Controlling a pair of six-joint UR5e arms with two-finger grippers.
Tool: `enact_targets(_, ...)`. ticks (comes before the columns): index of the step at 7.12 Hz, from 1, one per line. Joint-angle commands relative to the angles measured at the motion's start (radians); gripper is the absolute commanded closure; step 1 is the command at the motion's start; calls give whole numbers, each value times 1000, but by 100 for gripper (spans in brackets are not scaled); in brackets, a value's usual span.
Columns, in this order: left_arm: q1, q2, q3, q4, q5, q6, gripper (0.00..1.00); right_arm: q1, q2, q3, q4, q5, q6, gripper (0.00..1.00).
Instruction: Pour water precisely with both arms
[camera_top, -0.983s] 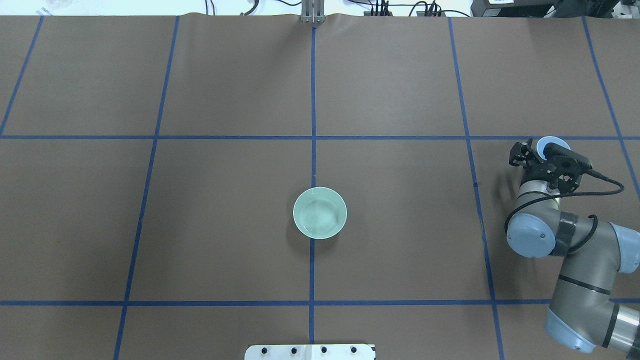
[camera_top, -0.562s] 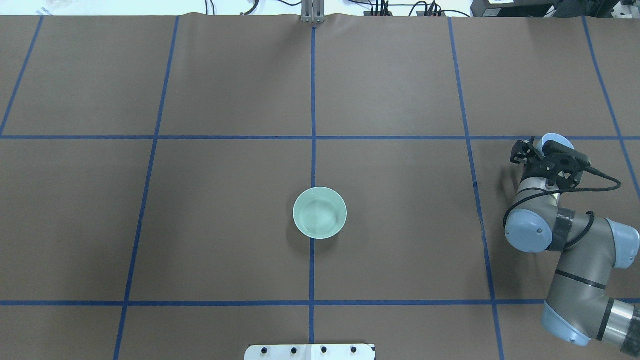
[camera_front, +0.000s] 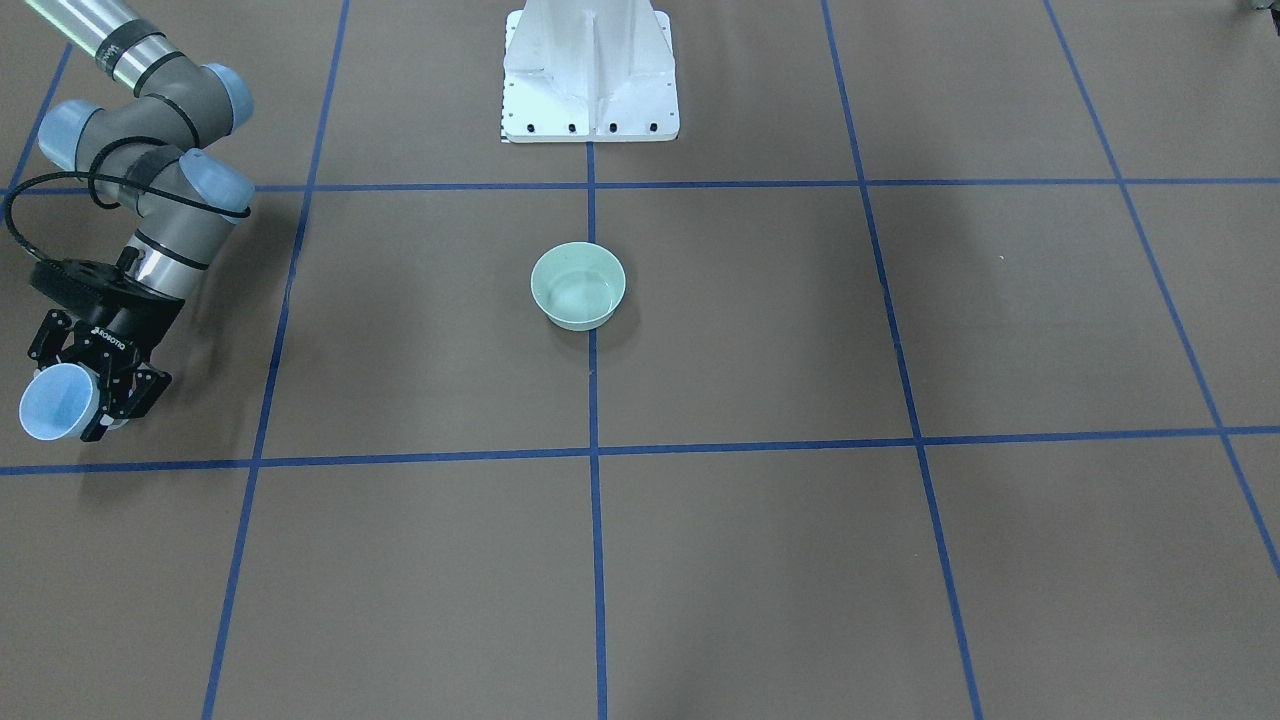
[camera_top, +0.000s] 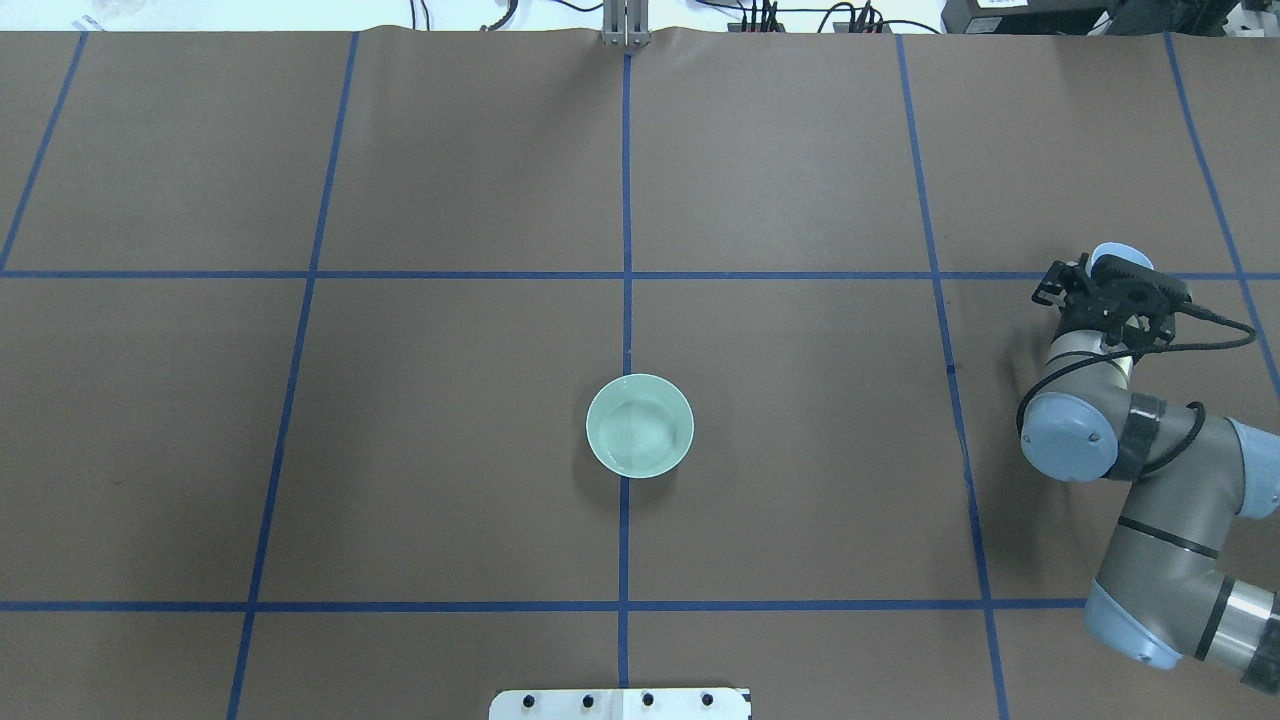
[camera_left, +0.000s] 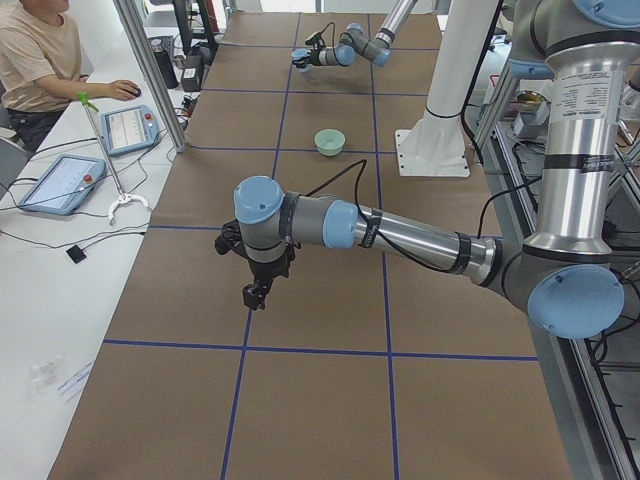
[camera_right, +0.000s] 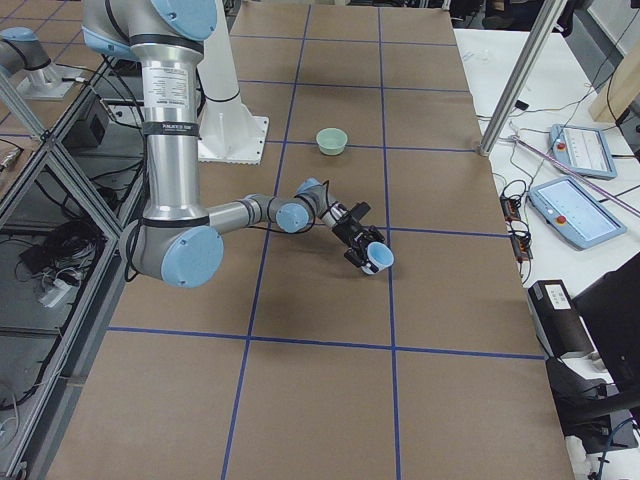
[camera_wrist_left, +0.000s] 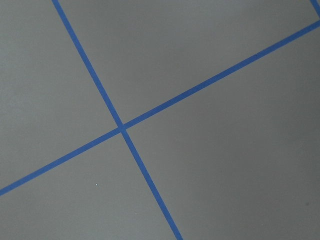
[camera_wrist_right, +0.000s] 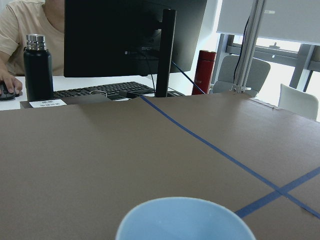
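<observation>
Jaws: right gripper (camera_front: 85, 392) clamped on blue cup (camera_front: 55, 403); left gripper (camera_left: 255, 292), cannot tell.
Front-facing: cup at 9 o'clock on table (camera_front: 800, 550); no water seen in green bowl (camera_front: 575, 318) at centre.
Overhead: cup at 3 o'clock, well apart from bowl.
Left side: left gripper hangs above table.

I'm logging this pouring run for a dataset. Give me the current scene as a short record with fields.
bowl: pale green bowl, at the centre of the table, on a blue tape line
water: none seen in the bowl
right gripper: right gripper shut on a light blue cup, far from the bowl
cup tilt: about upright, mouth up
left gripper: left gripper over bare table, nothing seen in it; open or shut unclear
</observation>
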Motion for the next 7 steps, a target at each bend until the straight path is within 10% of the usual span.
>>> enact_targets(1,-1,-1,-18,4,0,-158,0,12,4,-2,256,25,-231,100)
enact_targets(7,4,-10,-54,-2,0,-351,0,-10,23,59,819,421,-776,100)
